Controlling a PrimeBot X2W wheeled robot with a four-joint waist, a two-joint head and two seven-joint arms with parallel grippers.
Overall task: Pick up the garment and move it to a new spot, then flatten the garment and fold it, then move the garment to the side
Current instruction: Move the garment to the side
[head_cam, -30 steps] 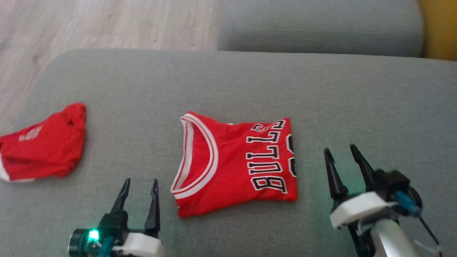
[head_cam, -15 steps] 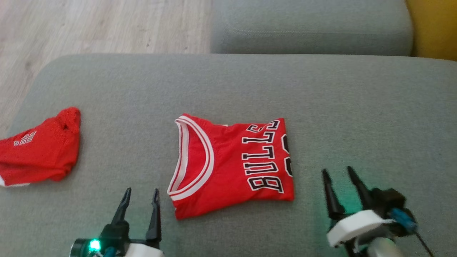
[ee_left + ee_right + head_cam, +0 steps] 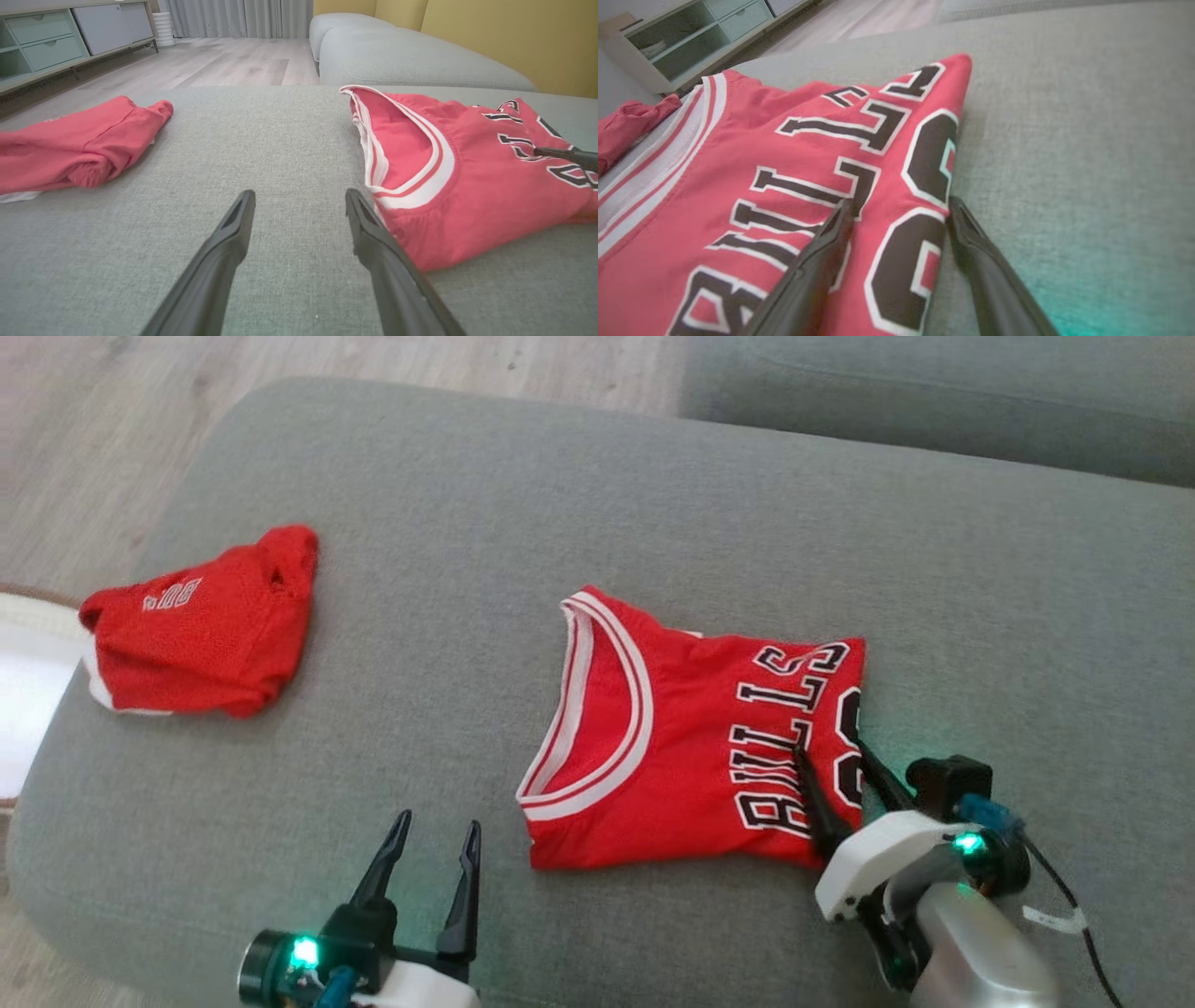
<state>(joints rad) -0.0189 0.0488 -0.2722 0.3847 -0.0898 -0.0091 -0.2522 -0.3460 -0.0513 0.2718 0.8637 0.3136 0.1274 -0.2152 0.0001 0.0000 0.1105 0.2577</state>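
The red jersey [image 3: 672,747] lies flat, longer side to side, neck pointing left. Both the left pincer [image 3: 439,819] and right pincer [image 3: 829,747] gape open.

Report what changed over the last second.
The right gripper moved in toward the robot's left; its open jaws now straddle the jersey's right edge, nothing gripped yet. The head view also shifted, which is camera movement. The left gripper stays open near the jersey's corner; the jersey and the red garment lie unmoved on the cushion.
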